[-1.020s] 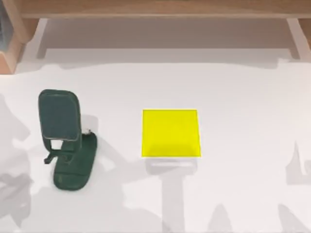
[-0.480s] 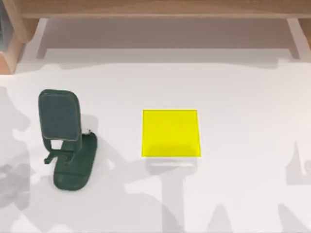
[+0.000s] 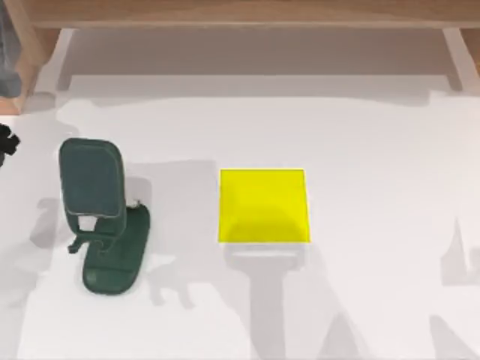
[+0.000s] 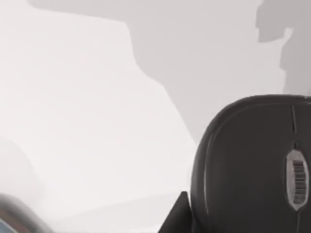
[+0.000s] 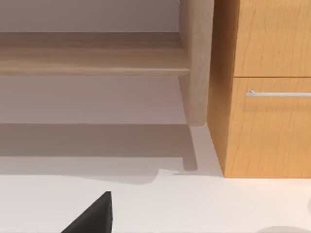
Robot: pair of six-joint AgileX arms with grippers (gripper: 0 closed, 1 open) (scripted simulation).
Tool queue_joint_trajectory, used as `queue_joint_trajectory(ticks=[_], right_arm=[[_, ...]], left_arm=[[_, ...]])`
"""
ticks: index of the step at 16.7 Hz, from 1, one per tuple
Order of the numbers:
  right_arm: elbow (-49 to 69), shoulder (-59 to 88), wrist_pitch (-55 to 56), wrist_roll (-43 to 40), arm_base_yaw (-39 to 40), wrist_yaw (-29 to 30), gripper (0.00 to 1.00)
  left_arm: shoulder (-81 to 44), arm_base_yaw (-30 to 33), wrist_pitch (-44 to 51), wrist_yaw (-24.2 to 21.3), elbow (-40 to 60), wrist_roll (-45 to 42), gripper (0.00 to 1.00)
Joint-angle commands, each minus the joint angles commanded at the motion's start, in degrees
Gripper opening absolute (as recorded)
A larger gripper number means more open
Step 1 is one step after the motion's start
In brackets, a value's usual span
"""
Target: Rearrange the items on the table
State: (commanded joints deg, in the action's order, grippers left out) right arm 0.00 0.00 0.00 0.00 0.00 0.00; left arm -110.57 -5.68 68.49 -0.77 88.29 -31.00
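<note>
One dark finger [image 4: 179, 217] of the left gripper [image 3: 6, 142] sits right against the side of the mouse [image 4: 252, 165]. The mouse looks pinched in that gripper and lifted up off the table [image 3: 390, 150], because it is so close to the wrist camera and the table looks far below it. From above, the left gripper is at the far left edge of the table, a bit farther back than the stand [image 3: 101, 225].

The stand is on the left side of the table. The pad [image 3: 264, 205] lies flat in the middle, well apart from the stand, with nothing on it.

The right gripper [image 5: 92, 216] is parked low over the table, facing the shelf [image 5: 97, 60] and a drawer [image 5: 272, 126].

I think the step now is carrying the mouse. The next move may be to bring it right, past the stand, lower it onto the pad and then let go. The arm must pass the stand without bumping it.
</note>
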Motion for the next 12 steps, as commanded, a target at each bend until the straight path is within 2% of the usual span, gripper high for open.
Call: queue_joint_trajectory(ticks=[4, 12], right_arm=[[0.0, 0.0, 0.0, 0.0, 0.0, 0.0, 1.0], [0.0, 0.0, 0.0, 0.0, 0.0, 0.0, 1.0]], left_arm=[[-10.3, 9.7, 1.6, 0.0, 11.9, 17.7, 0.0], [-26.8, 33.9, 3.7, 0.4, 30.9, 55.0, 0.0]])
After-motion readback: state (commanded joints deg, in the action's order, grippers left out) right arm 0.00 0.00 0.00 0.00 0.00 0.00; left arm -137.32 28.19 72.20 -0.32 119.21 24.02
